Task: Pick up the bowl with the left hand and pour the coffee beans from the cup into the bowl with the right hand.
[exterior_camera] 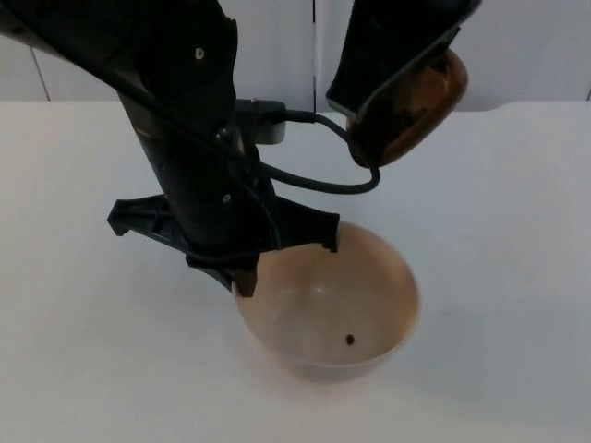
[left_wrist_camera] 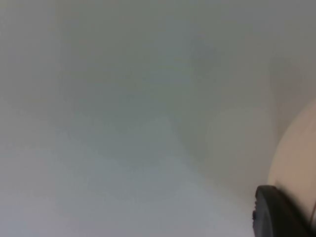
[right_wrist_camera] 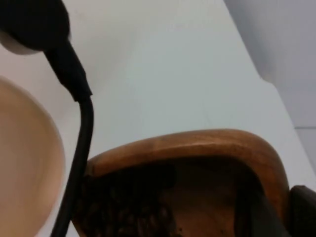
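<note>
One coffee bean (exterior_camera: pixel 351 340) lies on the inner floor of the pale beige bowl (exterior_camera: pixel 369 277), which we note nearest the fixed camera, toward the front of the white table (exterior_camera: pixel 74 351). The bowl appears tilted, its opening turned up and toward the front; we cannot tell whether it rests on the table or is lifted. At its rear-left rim we see the left gripper (exterior_camera: pixel 286 249), its black fingers clamped on the bowl's wall, one tip (exterior_camera: pixel 330 242) over the rim edge and the other at the outer left side. In the left wrist view we make out a black fingertip (left_wrist_camera: pixel 276 212) against the cream wall of the bowl (left_wrist_camera: pixel 298 163), the table (left_wrist_camera: pixel 123 148) beyond it. Farther back and higher, we note the right gripper (exterior_camera: pixel 392 101) holding the brown wooden cup (exterior_camera: pixel 425 101), tipped on its side above and behind the bowl, well apart from it, with its mouth facing down toward the bowl. The right wrist view shows us the cup's (right_wrist_camera: pixel 197 148) rim with dark coffee beans (right_wrist_camera: pixel 128 212) piled inside, a black finger (right_wrist_camera: pixel 261 212) at its wall, and the bowl's (right_wrist_camera: pixel 24 158) rim just beside. Beyond, the table ends at the grey partition wall (exterior_camera: pixel 526 46).
</note>
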You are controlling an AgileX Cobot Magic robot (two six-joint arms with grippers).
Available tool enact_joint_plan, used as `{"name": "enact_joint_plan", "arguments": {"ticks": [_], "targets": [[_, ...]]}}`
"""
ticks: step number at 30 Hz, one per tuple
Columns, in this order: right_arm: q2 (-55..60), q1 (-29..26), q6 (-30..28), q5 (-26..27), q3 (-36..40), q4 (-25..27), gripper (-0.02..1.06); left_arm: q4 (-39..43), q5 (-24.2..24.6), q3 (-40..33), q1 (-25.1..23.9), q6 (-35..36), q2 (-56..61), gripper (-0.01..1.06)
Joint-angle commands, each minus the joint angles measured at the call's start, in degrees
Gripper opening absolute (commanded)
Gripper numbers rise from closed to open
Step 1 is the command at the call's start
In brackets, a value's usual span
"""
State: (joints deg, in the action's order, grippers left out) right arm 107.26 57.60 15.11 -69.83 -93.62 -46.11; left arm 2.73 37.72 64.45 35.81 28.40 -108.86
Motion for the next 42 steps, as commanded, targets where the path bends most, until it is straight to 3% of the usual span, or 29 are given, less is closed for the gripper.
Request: {"name": "enact_joint_plan", "arguments": {"ticks": [1, 7, 26, 42], "targets": [[-0.2, 0.4, -1.0, -0.1, -0.6, -1.9, 0.00, -0.5, -0.6, -0.2, 0.1, 0.6, 0.1, 0.00], [-0.2, 0.4, -5.2, -0.1, -0.6, -2.8, 0.00, -0.5, -0.5, -0.2, 0.1, 0.6, 0.1, 0.00], [1.5, 4.5, -6.0, -0.1, 2.0, -11.8, 0.00, -0.5, -0.7, -0.2, 0.1, 0.6, 0.1, 0.00], [1.5, 4.5, -4.0, -0.1, 2.0, -9.3, 0.00, -0.5, -0.8, -0.2, 0.1, 0.6, 0.1, 0.00]]}}
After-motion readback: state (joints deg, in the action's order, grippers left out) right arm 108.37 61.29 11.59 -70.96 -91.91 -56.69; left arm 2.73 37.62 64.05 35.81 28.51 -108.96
